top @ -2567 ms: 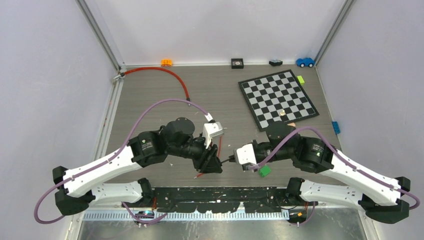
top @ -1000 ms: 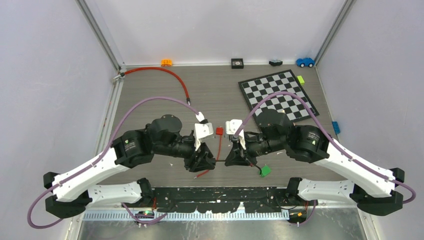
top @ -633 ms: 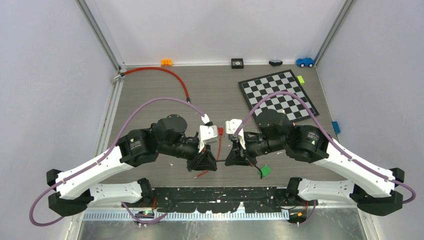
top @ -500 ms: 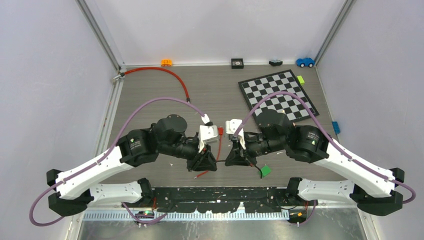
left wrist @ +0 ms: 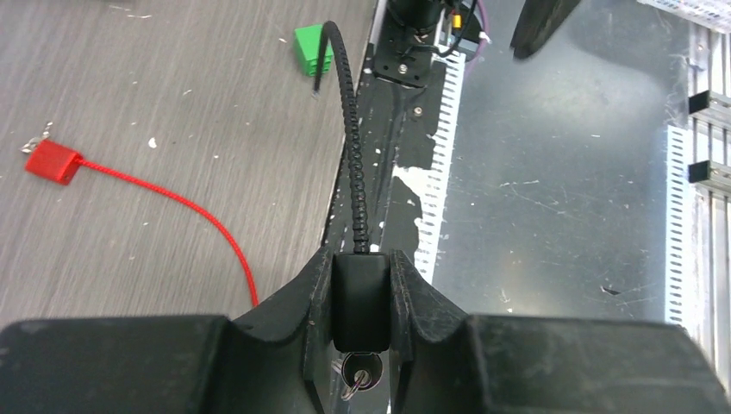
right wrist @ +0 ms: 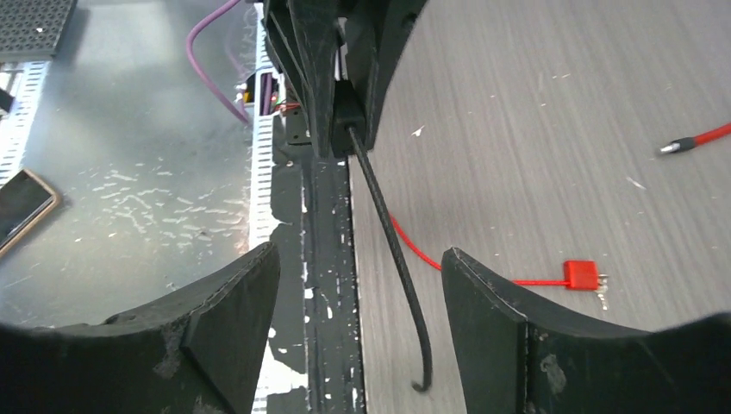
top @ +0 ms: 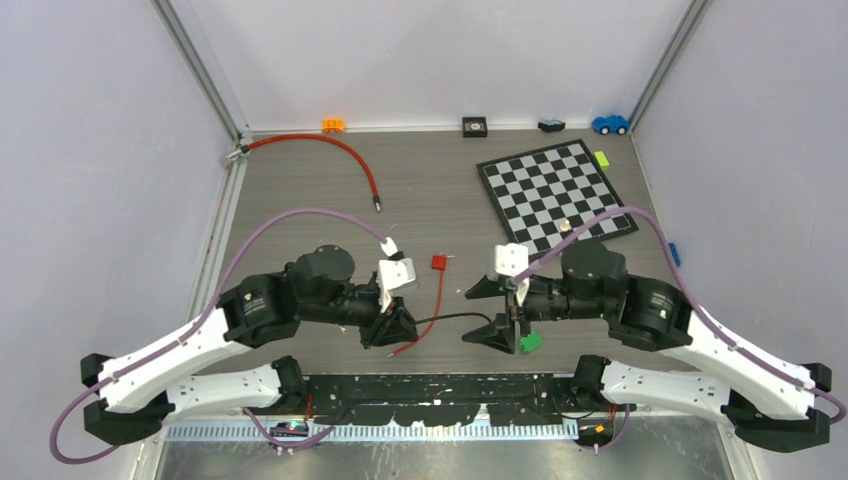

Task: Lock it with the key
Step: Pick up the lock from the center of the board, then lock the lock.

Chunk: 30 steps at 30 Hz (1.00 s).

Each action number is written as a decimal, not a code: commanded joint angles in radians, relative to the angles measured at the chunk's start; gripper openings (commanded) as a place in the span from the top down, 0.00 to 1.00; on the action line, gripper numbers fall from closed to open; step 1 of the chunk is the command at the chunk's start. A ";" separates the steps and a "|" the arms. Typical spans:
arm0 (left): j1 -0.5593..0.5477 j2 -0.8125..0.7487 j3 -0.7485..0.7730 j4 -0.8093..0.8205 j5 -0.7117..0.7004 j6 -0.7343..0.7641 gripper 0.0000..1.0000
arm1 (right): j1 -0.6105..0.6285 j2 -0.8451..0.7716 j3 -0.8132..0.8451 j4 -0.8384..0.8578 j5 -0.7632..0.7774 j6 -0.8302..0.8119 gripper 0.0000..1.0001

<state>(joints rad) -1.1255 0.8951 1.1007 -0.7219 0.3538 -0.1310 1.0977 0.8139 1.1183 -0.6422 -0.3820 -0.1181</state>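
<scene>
A black lock body (left wrist: 360, 293) sits clamped between my left gripper (left wrist: 362, 259) fingers, so that gripper is shut on it. A small silver key (left wrist: 359, 373) with a ring sticks out of the lock's near end. The lock's black ribbed cable (left wrist: 349, 129) runs away from it, its free end loose by the table's front edge. From above, the left gripper (top: 395, 325) faces my right gripper (top: 487, 313), with the cable (top: 445, 320) spanning the gap. The right gripper (right wrist: 358, 254) is open; the cable (right wrist: 396, 250) passes between its fingers untouched.
A thin red cord with a red tag (top: 438, 262) lies between the arms. A green block (top: 530, 341) sits below the right gripper. A chessboard (top: 555, 195) lies at the back right, a red hose (top: 330, 150) at the back left, and small toys line the far wall.
My right gripper has opened, let go of the cable and risen a little. My left gripper has pulled slightly left, still holding the lock.
</scene>
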 commanded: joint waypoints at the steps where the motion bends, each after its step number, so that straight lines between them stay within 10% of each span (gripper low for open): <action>1: 0.002 -0.113 -0.039 0.071 -0.109 -0.019 1.00 | 0.002 -0.090 -0.061 0.119 0.074 0.004 0.26; 12: 0.002 -0.330 -0.173 0.115 -0.335 -0.067 1.00 | 0.002 -0.172 -0.268 0.261 0.304 -0.058 0.26; 30: 0.002 -0.348 -0.166 0.130 -0.309 0.009 1.00 | 0.002 0.000 -0.428 0.636 0.621 -0.076 0.33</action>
<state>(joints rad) -1.1255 0.5522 0.9058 -0.6624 0.0250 -0.1516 1.0977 0.8074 0.6998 -0.1196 0.1619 -0.1707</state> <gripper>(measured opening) 0.234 0.678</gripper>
